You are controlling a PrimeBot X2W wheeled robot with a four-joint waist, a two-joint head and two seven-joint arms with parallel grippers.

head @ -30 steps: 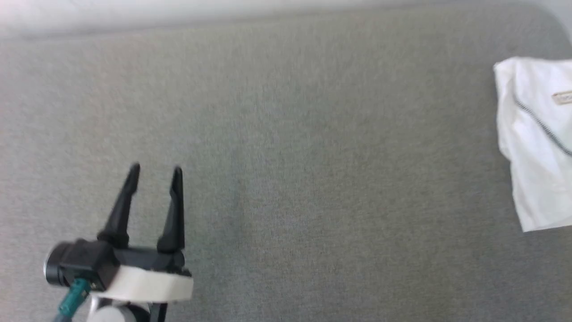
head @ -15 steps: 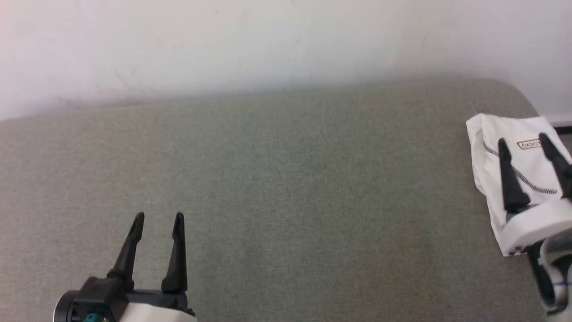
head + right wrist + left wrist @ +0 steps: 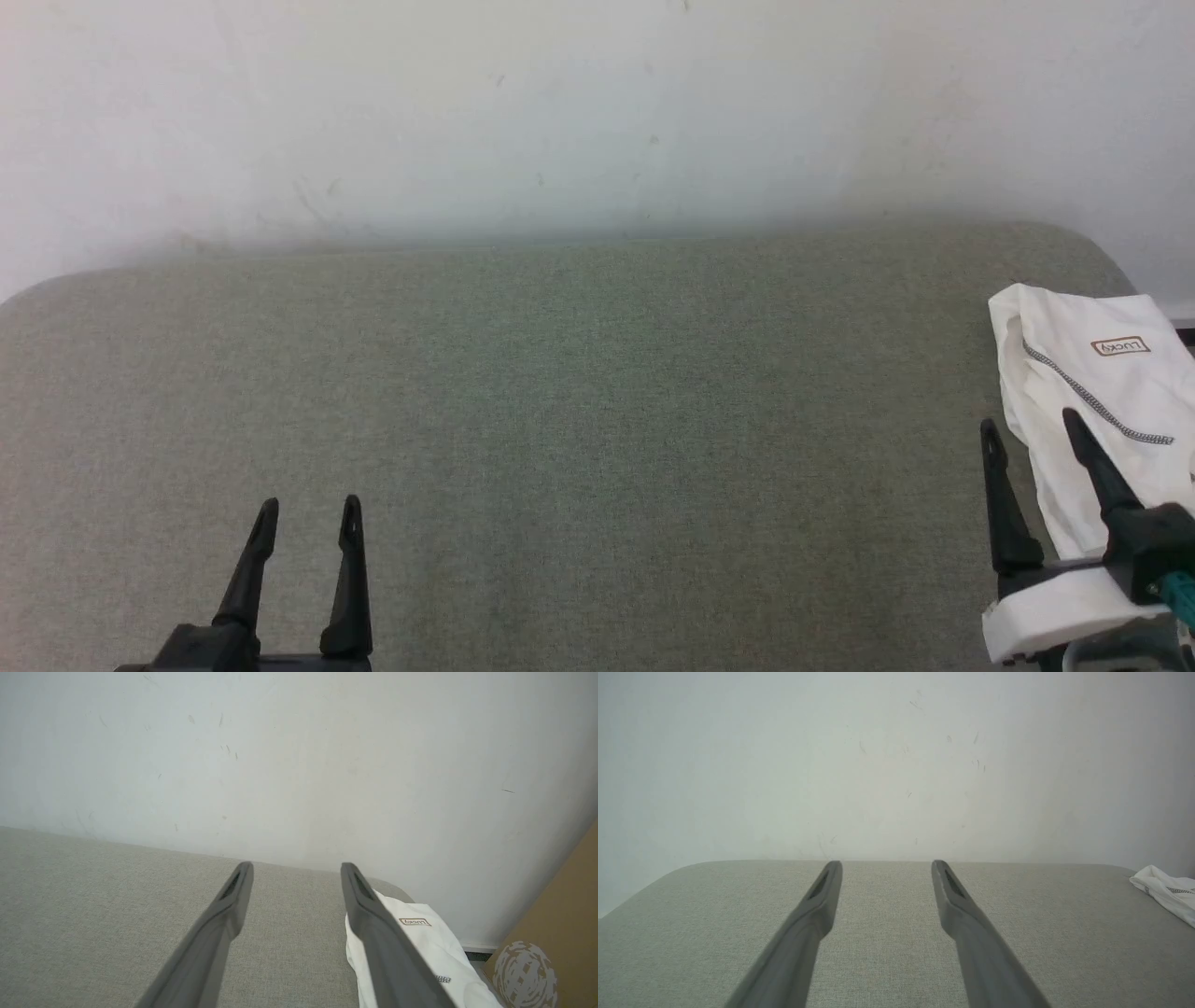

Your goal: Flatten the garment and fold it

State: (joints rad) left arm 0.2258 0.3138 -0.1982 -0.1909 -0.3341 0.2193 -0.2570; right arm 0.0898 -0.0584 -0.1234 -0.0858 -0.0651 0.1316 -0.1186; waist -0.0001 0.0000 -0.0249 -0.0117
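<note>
**Shirt sits at the right end, nearest my right arm**

The white shirt (image 3: 1092, 401) lies as a compact bundle at the right end of the grey-green upholstered surface (image 3: 597, 392), close to its rounded far corner and to the wall (image 3: 560, 112). Its outlined logo (image 3: 1119, 346) faces up near the far end. The bundle's long axis runs from near to far, roughly parallel to my fingers and leaning slightly right toward me.

From the right gripper (image 3: 1028, 422) the shirt is ahead and just to the right. In the head view the outer finger overlaps the bundle's near part. I cannot tell whether it touches the cloth or hangs above it. The left gripper (image 3: 311, 504) is well apart from the shirt, across a broad stretch of bare upholstery, so I judge any reach belongs to the right arm first.

Both grippers have their jaws spread wide and hold nothing. A cardboard box (image 3: 556, 933) stands past the surface's right end, which I would mind when pulling the shirt toward the middle to spread it.
</note>
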